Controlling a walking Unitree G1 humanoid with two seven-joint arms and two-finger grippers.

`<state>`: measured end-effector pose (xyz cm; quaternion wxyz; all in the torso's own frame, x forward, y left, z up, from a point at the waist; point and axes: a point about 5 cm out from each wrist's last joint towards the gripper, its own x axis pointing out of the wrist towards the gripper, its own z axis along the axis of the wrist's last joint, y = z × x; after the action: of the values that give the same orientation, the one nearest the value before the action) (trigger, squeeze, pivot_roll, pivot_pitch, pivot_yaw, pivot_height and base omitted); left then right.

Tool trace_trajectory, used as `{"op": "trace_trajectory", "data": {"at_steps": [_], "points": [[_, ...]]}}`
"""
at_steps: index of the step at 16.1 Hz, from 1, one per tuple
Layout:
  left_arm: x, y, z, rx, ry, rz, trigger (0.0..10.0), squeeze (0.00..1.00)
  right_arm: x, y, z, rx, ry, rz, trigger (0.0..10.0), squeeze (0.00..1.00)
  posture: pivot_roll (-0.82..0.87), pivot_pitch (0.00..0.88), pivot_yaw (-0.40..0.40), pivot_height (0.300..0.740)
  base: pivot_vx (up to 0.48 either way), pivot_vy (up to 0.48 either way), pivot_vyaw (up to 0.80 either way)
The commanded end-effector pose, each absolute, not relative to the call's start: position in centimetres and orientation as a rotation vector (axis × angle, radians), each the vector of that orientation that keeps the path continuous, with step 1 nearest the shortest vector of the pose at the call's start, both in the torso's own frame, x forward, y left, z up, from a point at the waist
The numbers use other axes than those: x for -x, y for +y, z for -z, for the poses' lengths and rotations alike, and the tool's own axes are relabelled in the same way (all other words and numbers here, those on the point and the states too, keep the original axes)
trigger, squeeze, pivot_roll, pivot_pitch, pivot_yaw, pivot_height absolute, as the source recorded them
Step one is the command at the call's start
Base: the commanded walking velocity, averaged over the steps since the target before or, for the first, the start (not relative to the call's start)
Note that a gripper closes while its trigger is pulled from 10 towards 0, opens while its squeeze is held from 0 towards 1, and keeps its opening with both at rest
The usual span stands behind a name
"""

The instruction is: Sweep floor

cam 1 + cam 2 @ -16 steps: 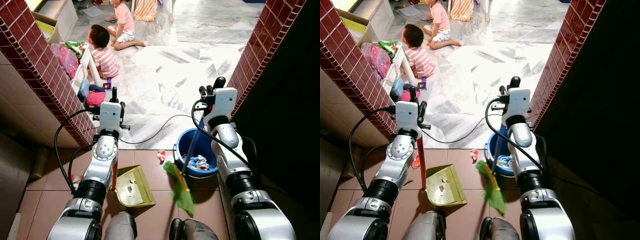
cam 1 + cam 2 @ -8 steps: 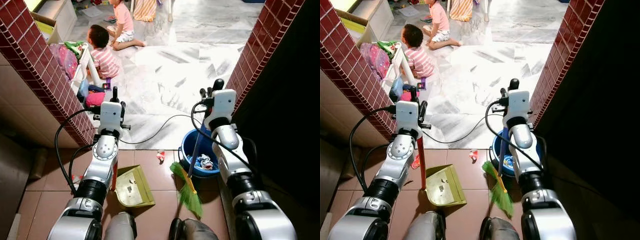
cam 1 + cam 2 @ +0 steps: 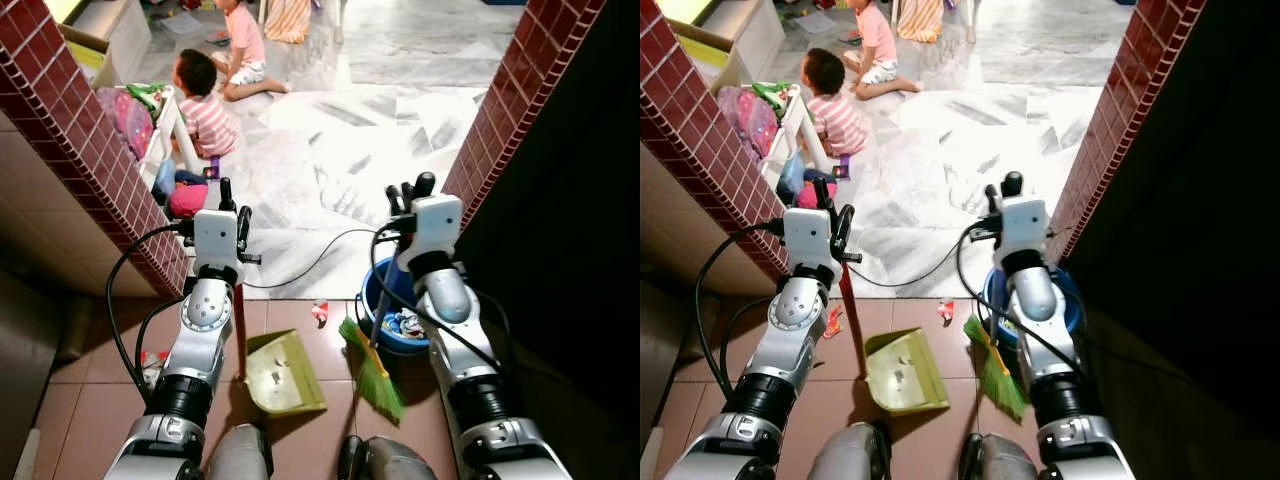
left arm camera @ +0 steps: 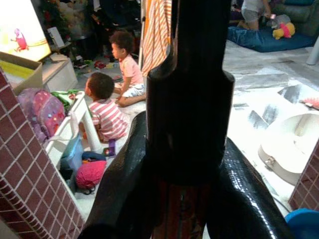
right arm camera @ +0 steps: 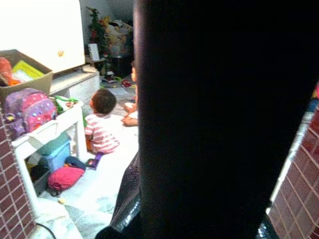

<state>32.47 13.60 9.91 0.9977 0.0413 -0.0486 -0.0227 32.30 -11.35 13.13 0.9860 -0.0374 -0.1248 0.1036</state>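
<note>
A yellow-green dustpan (image 3: pixel 283 372) rests on the brown tiles in front of my feet. Its red handle (image 3: pixel 240 335) rises to my left gripper (image 3: pixel 230 205), which is shut on it; in the left wrist view the dark fingers (image 4: pixel 124 184) clamp the handle (image 4: pixel 189 99). My right gripper (image 3: pixel 405 195) is shut on the broom handle (image 3: pixel 380 312). The green broom head (image 3: pixel 373 375) touches the floor just right of the dustpan. A small red and white scrap (image 3: pixel 321 312) lies on the tiles beyond the dustpan.
A blue bucket (image 3: pixel 398 342) with rubbish stands under my right arm. Red brick pillars (image 3: pixel 85 140) flank the doorway. A black cable (image 3: pixel 310 262) crosses the marble floor. Two children (image 3: pixel 205 100) sit far left, beside a white shelf (image 3: pixel 165 130) with bags.
The broom head swung right towards the bucket, then came back a little towards the dustpan. The dustpan slid slightly right. My right gripper shifted a bit left.
</note>
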Motion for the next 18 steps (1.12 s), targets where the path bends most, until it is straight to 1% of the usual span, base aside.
{"op": "trace_trajectory", "data": {"at_steps": [1, 4, 5, 7, 14, 15, 18], "points": [[-32.8, 13.9, -11.2, -0.095, -0.145, 0.042, 10.0, 0.0, -32.4, -10.8, -14.8, 0.088, -0.324, -0.234, 10.0, 0.0, -0.1, 0.097, 0.009, 0.74, 0.0, 0.0, 0.0], [-33.1, 13.6, -11.7, -0.089, -0.154, 0.049, 10.0, 0.0, -33.0, -10.7, -15.7, 0.072, -0.341, -0.243, 10.0, 0.0, -0.1, 0.095, 0.012, 0.74, 0.259, 0.0, 0.0], [-33.2, 13.5, -11.8, -0.085, -0.156, 0.051, 10.0, 0.0, -33.0, -10.6, -15.8, 0.069, -0.344, -0.247, 10.0, 0.0, -0.1, 0.095, 0.012, 0.74, 0.289, 0.262, 0.0], [-33.1, 13.0, -11.9, -0.068, -0.155, 0.063, 10.0, 0.0, -32.9, -10.3, -16.0, 0.066, -0.351, -0.25, 10.0, 0.0, -0.1, 0.092, 0.014, 0.74, 0.276, 0.392, 0.0], [-33.3, 12.5, -12.1, -0.063, -0.152, 0.083, 10.0, 0.0, -32.7, -9.7, -16.1, 0.063, -0.362, -0.283, 10.0, 0.0, -0.1, 0.079, 0.014, 0.74, 0.277, 0.392, 0.0], [-33.3, 12.4, -12.2, -0.06, -0.163, 0.075, 10.0, 0.0, -32.8, -9.6, -16.3, 0.066, -0.366, -0.289, 10.0, 0.0, -0.1, 0.078, 0.013, 0.74, 0.0, 0.405, 0.0], [-33.3, 12.3, -12.1, -0.081, -0.167, 0.076, 10.0, 0.0, -32.8, -9.4, -16.3, 0.07, -0.368, -0.296, 10.0, 0.0, -0.1, 0.075, 0.012, 0.74, 0.0, 0.0, 0.0]]}}
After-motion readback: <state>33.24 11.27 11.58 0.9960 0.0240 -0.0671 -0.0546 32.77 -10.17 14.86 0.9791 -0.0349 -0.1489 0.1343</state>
